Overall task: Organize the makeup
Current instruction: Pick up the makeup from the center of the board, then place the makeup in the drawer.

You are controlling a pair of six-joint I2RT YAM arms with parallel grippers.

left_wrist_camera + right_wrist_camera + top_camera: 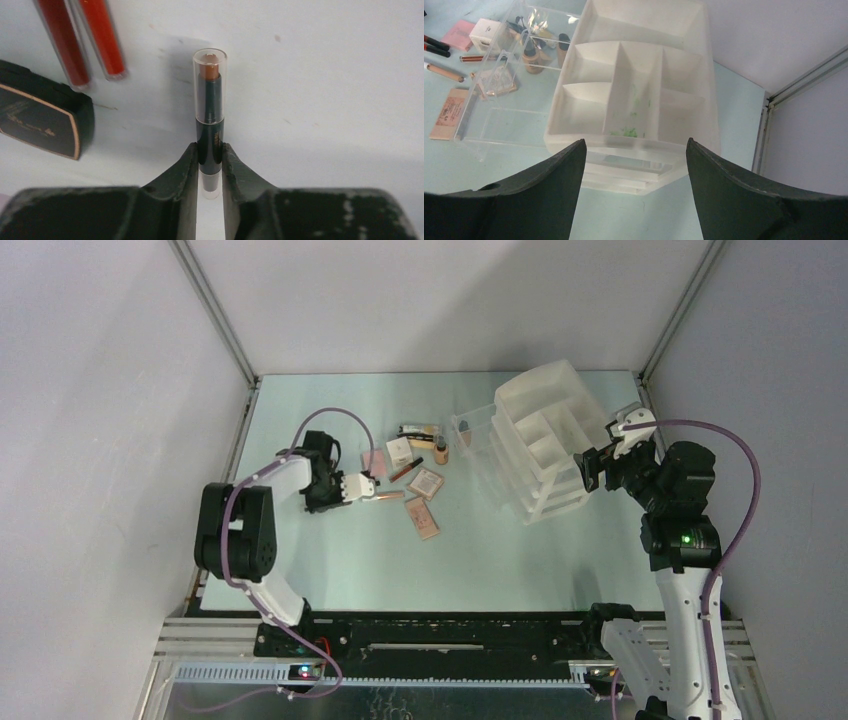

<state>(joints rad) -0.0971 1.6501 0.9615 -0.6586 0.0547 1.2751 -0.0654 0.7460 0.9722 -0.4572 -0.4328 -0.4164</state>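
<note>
My left gripper (366, 488) is shut on a black lip stick with a clear cap (210, 100), gripping its lower body (210, 155), low at the table. It is hidden under the gripper in the top view (390, 496). Two red tubes (82, 40) and a black compact (42, 117) lie to its left. Further right lie a white box (399, 451), a beige bottle (441, 449), a pink palette (374, 461) and two beige palettes (426, 483). My right gripper (590, 468) is open and empty (635, 150) beside the organizer.
The large white organizer (545, 435) with several compartments (634, 95) stands at the right. A clear drawer (499, 115) juts from its left side toward the makeup. Enclosure walls ring the table; a frame post (769, 130) is near my right gripper.
</note>
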